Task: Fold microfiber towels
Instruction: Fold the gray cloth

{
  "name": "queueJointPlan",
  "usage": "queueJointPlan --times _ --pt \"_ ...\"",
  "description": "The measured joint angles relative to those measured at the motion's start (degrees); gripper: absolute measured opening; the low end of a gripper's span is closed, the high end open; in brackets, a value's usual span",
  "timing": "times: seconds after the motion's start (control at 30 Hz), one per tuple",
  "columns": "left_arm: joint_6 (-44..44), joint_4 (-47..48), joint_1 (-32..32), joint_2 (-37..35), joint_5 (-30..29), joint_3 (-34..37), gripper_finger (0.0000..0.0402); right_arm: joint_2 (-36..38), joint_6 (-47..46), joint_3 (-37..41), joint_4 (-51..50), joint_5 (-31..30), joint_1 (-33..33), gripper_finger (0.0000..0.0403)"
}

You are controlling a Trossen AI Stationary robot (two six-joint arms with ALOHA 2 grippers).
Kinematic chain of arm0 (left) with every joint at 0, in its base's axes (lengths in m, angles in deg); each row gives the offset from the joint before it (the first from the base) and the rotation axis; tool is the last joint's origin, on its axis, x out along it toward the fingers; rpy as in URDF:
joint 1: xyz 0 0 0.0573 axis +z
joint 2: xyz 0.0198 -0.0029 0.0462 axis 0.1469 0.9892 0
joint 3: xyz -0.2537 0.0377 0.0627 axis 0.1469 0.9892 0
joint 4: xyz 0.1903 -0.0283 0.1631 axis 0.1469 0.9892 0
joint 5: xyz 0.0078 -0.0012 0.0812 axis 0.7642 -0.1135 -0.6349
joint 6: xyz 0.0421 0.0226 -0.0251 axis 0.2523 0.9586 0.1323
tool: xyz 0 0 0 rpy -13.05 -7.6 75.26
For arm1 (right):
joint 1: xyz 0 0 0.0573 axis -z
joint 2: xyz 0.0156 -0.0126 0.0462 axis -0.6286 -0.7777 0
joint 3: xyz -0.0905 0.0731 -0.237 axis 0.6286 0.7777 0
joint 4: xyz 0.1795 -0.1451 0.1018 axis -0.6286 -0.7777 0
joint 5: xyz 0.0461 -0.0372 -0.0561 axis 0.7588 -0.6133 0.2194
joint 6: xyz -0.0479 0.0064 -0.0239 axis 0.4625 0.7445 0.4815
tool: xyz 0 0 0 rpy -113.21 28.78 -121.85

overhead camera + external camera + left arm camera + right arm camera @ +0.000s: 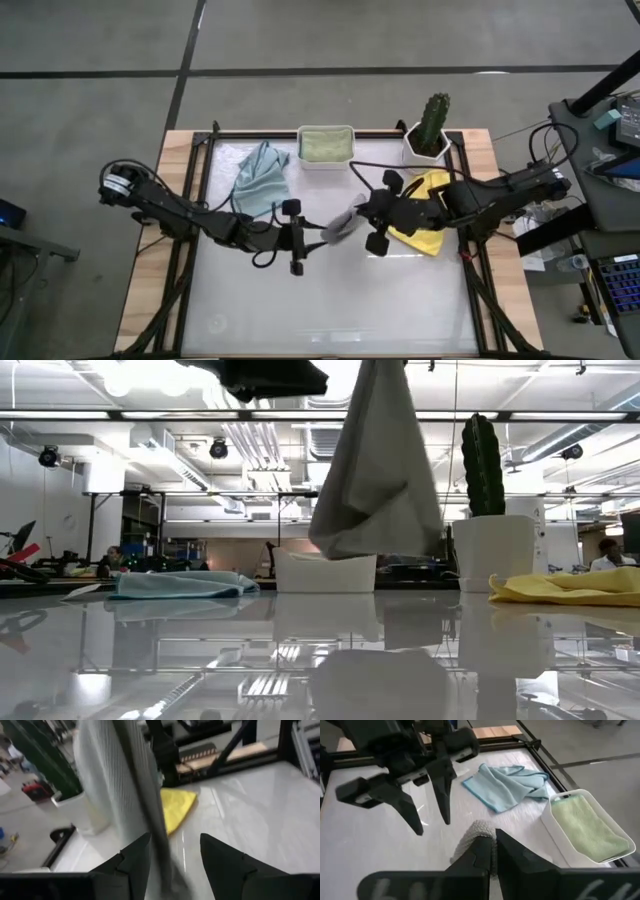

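My right gripper is shut on the grey towel above the middle of the table. In the low view the grey towel hangs clear of the table. My left gripper is open just left of it. In the left wrist view its fingers stand on either side of the hanging grey towel; I cannot tell whether they touch it. The pale blue-grey towel lies crumpled at the far left. The yellow towel lies under my right arm. The sage green towel lies in the white tub. My right gripper pinches the grey towel's upper end between its two fingers; an edge or a bunched corner, I cannot tell. The fingers come from the table's right. The towel hangs below them in loose folds, and its lower end is clear of the table.
The white tub stands at the far edge, with a cactus in a white pot to its right. The near half of the glossy table is bare. People sit in the room beyond the table.
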Motion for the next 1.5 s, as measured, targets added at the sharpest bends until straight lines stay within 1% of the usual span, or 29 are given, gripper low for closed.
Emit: queueJointPlan --times 0.2,0.43,0.53,0.7,0.77,0.87,0.93,1.2,1.43,1.5 --pt "-0.1 -3.2 1.0 3.0 0.0 0.3 0.0155 0.0 0.0 0.0 0.1 0.0 0.0 0.0009" --pt "0.2 -12.5 1.1 10.0 1.2 0.3 0.0155 -0.1 -1.3 0.0 0.2 -0.1 0.0 0.0009" --pt "1.7 -13.2 1.1 11.8 1.5 -0.5 0.0155 -0.1 -2.5 0.0 0.5 -0.1 0.0 0.0009" --pt "2.6 -13.4 1.1 12.1 2.2 -0.7 0.0155 -0.1 -3.0 0.0 0.7 -0.2 0.0 0.0009" --pt "2.6 -13.4 1.1 12.1 3.8 -0.7 0.0155 -0.1 -3.0 0.0 0.8 -0.8 0.0 0.0009" --pt "2.6 -13.4 1.2 12.1 7.1 -0.7 0.0155 -0.1 -3.0 0.0 0.8 -4.0 0.0 0.0009" --pt "2.5 -13.4 1.4 12.1 7.3 -0.6 0.0155 -0.1 -2.8 0.0 0.8 -5.1 0.0 0.0009" --pt "-0.1 -14.4 2.9 13.1 7.2 -0.5 0.0155 -0.1 -2.5 0.0 1.0 -5.1 0.0 0.0009" --pt "-0.5 -25.6 4.4 19.3 7.0 -1.0 0.0155 -0.1 -1.9 0.0 1.0 -5.1 0.0 0.0009" --pt "-0.5 -26.7 4.7 20.6 7.0 -1.2 0.0155 -0.1 -1.8 0.0 1.0 -5.1 0.0 0.0009"
